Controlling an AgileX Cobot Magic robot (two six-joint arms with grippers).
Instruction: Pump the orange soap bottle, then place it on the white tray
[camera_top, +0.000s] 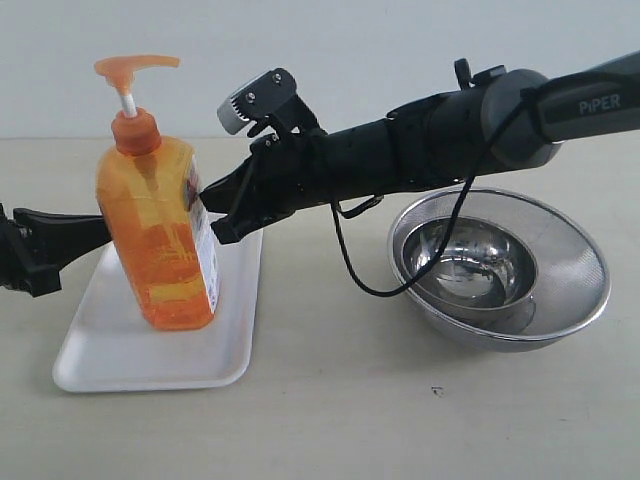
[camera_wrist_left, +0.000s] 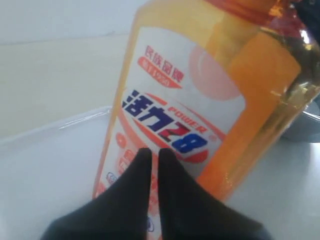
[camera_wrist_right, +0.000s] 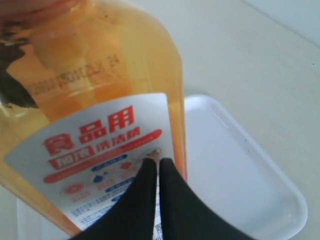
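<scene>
The orange soap bottle (camera_top: 160, 240) stands upright on the white tray (camera_top: 120, 365), pump head raised and pointing right. My left gripper (camera_top: 100, 228) comes in low from the left, shut, its tips against the bottle's front label (camera_wrist_left: 200, 100). My right gripper (camera_top: 208, 215) reaches across from the right, also shut, with its tips on the back label (camera_wrist_right: 100, 145). Neither gripper holds the bottle between its fingers. In the left wrist view the gripper (camera_wrist_left: 155, 152) points at the blue lettering, over the tray (camera_wrist_left: 40, 170). In the right wrist view the gripper (camera_wrist_right: 158, 161) is over the tray (camera_wrist_right: 235, 170).
Two nested round steel bowls (camera_top: 560, 300) sit on the beige table to the right of the tray. A black cable (camera_top: 350, 265) hangs in a loop under the right arm, between tray and bowls. Bare table lies in front.
</scene>
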